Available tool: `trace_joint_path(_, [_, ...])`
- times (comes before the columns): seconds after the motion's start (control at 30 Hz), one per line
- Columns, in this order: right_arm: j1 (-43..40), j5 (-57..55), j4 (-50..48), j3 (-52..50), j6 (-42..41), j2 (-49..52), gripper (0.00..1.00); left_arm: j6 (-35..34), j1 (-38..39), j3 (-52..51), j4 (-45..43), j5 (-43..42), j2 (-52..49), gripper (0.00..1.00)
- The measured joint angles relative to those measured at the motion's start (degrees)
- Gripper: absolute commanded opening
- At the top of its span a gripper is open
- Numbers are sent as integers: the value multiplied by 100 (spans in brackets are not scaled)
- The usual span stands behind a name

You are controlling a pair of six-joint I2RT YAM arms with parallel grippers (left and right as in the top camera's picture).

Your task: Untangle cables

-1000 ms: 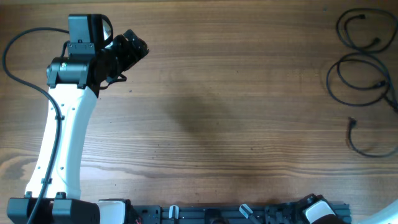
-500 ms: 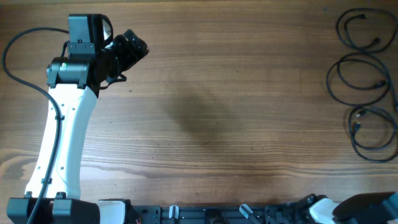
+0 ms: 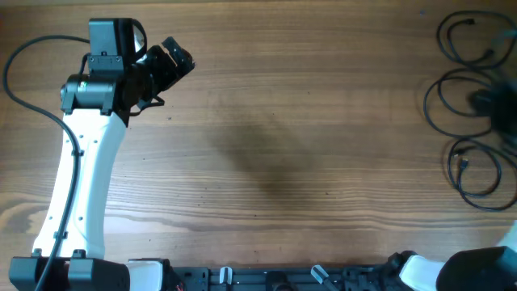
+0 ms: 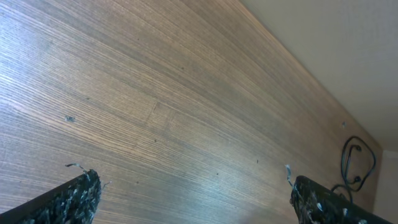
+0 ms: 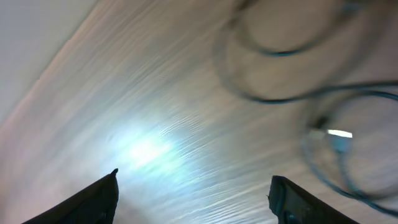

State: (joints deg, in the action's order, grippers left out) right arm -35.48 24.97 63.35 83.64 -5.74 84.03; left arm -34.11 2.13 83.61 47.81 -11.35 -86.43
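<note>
Right end effector [image 5: 196, 199]: fingers spread, nothing between, moving in over cables [image 3: 426, 103], three seemingly separate loops lined along right edge of worktop [image 3: 283, 162], fingers still opening. Left end effector [image 3: 179, 55]: spread, empty, far left, well apart from cables. Right wrist view motion-blurred; overhead shows dark smear there, possibly that end effector. Plugs indistinct; loops cropped by frame.

Overhead looks straight down; both wrist views skim the table [image 4: 155, 93], sharing the cables [image 3: 468, 105].
</note>
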Motion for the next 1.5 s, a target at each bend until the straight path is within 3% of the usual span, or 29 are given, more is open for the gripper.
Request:
trace_joint_path(0.23, [1676,166,55,109,247,-142,86,0,0,0,2,2,0,100])
trace_joint_path(0.37, [2223,138,367,544,302,-348,88,0,0,0,2,0,0,100])
trace_joint_path(0.4, [2347,133,509,704,308,-435,100,0,0,0,2,2,0,100])
trace_joint_path(0.43, [2437,125,601,811,308,-525,100,0,0,0,2,2,0,100])
trace_joint_path(0.6, [2723,116,1003,1043,-57,-1119,100,0,0,0,0,2,0,100])
trace_joint_path(0.83, [2743,42,1104,1060,-1545,-1257,100,0,0,0,2,2,0,100])
trace_joint_path(1.1, [2756,-44,999,1060,-1316,-1252,100,0,0,0,2,2,0,100])
trace_joint_path(1.27, [2911,-81,-251,678,-452,-1432,100,0,0,0,7,2,0,100])
trace_joint_path(1.5, [3161,-122,-2323,-1434,96,-2935,100,0,0,0,7,13,0,100])
